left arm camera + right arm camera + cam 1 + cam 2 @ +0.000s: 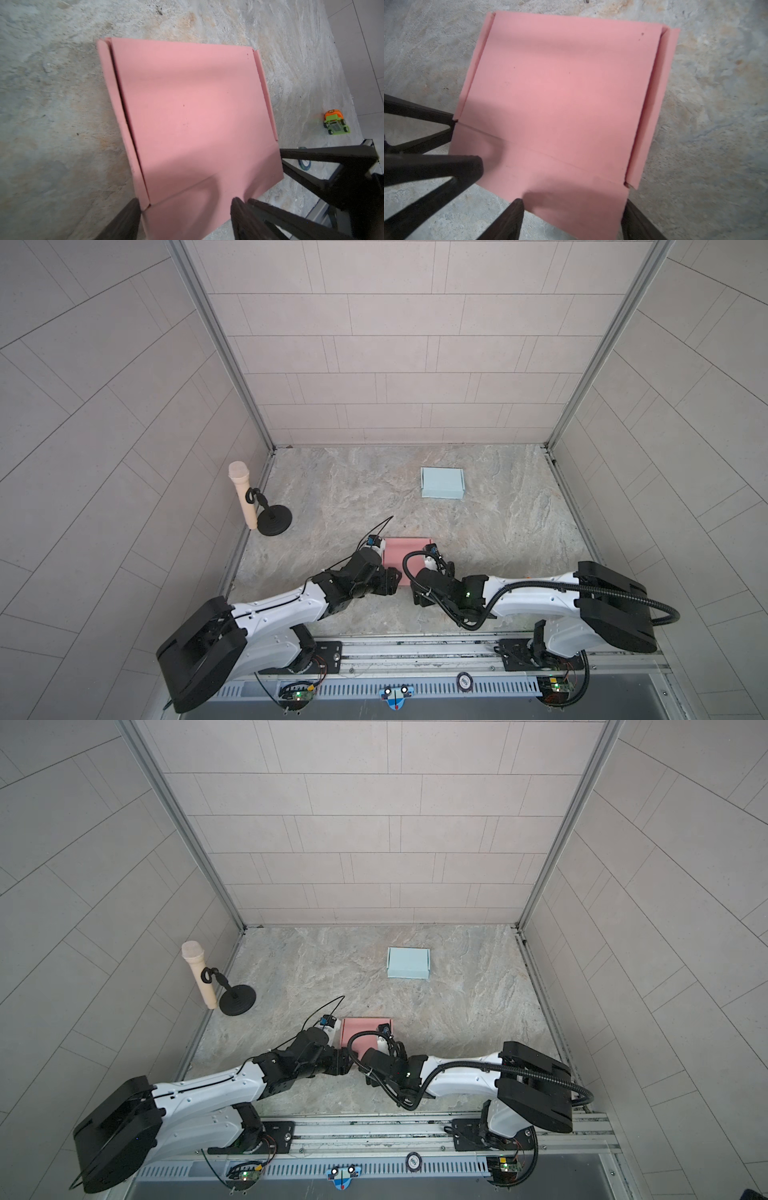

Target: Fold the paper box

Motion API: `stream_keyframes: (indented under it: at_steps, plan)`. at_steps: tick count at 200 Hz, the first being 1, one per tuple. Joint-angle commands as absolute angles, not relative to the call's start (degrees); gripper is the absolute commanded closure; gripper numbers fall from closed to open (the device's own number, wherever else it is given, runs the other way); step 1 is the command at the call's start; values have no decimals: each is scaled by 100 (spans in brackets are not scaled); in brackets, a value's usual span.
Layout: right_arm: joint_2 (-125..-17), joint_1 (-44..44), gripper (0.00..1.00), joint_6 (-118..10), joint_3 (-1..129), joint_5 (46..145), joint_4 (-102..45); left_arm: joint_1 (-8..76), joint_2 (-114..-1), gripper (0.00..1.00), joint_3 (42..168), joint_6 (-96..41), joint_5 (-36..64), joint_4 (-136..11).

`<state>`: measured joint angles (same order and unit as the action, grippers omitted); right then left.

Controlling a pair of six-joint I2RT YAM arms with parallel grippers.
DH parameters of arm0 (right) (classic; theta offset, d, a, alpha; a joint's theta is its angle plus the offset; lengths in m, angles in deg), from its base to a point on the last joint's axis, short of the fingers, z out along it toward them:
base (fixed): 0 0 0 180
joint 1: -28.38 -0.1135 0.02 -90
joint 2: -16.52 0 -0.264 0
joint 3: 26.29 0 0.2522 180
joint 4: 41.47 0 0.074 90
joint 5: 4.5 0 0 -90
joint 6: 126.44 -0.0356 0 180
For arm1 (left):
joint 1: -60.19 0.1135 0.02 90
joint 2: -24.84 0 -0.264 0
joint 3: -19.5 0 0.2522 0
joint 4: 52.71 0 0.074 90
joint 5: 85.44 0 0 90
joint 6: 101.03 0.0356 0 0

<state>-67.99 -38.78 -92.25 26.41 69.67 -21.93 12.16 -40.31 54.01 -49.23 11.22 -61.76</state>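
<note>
The pink paper box [401, 553] lies flat on the marbled counter [498, 531], near the front edge and about midway across. Both arms bend in over its near end, and in both top views their wrists hide that part of it.

The left wrist view shows 1 broad pink panel. A narrow side strip [118, 124] is folded up along one long edge and a thinner strip [265, 89] along the other. A creased near flap [245, 180] points toward the arms.

The left hand [185, 207] stands wide. 1 of its 2 dark fingers [126, 220] sits just off the flap's corner and the other is over the flap, so the paper lies between them.

The right hand [573, 207] is spread wide as well. 1 of its fingers [512, 216] has its tip at the flap's free edge. The other is partly hidden behind the flap's far corner, and I cannot tell whether it is under the paper or beside it.

In the right wrist view the left hand's 2 fingertips also show. One is over the flap and one is at the notch where the side strip meets the crease.

A pale blue box [442, 483], already folded into shape, sits well apart toward the back right of the counter. A cream microphone [243, 497] leans on a black round stand [274, 521] at the left edge. In the left wrist view a small green and orange toy car [335, 122] rests on the counter, well away from the pink box.
</note>
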Motion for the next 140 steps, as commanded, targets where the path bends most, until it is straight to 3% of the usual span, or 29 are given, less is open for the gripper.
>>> stream_keyframes:
  at_steps: [1, 140]
  plan:
    - [-6884, -3868, 26, -9362, 2658, 6821, -2263, 1158, -4100, 31, 5328, -4984, 1243, -5957]
    - [-6900, -3831, 27, -9278, 2728, 6676, -2121, 1097, -4142, 38, 5284, -4955, 1059, -5987]
